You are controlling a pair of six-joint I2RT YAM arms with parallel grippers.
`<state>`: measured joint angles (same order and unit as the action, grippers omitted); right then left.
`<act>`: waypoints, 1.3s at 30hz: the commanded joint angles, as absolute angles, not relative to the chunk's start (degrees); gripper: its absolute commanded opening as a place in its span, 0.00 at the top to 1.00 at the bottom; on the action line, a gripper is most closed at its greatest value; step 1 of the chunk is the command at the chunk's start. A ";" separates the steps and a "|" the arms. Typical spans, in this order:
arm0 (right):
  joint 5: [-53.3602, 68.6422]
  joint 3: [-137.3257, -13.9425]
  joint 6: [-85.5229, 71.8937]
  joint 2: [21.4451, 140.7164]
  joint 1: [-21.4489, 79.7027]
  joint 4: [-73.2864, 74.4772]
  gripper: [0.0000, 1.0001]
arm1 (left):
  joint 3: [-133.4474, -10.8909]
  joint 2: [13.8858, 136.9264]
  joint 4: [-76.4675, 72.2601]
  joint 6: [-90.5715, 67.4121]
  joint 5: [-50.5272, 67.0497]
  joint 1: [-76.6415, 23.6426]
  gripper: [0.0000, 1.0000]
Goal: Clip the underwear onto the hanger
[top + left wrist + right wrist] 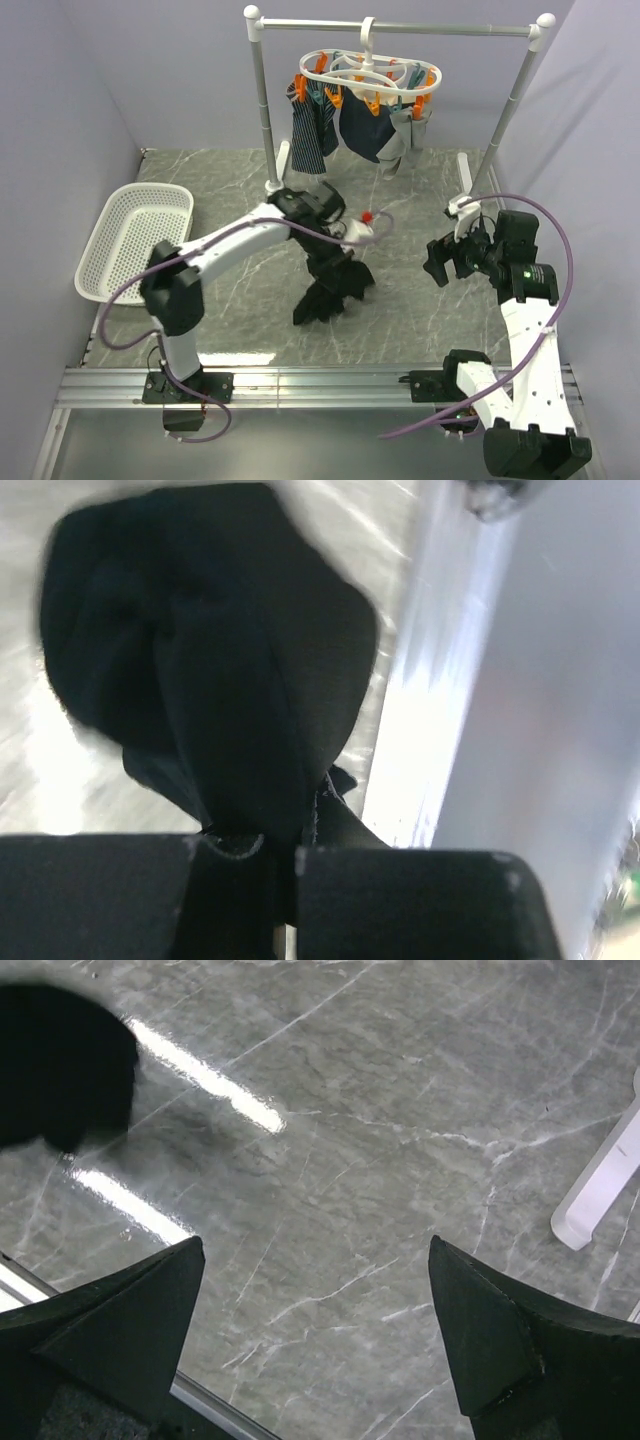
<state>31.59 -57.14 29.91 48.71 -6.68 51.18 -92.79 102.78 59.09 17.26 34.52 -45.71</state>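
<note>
Left wrist: tool (245, 865) (pinched) on underwear (210, 660)

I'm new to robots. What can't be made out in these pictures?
Left wrist: underwear blurred, its folds unreadable.
Top: cloth buries the tips of the left gripper.
Right wrist: underwear cut off by the left edge.
Top: hanger pegs too small to tell which are free.

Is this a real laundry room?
Probably a robot lab booth staged as a laundry corner: white plastic peg hanger on a silver metal rail stand, white plastic mesh basket, plain lilac walls, two bolted-down black-and-white robot arms.
</note>
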 commanded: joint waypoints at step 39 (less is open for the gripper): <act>44.73 -34.45 78.66 70.91 5.80 5.39 0.40 | -37.28 60.03 17.69 39.30 43.25 -34.10 0.04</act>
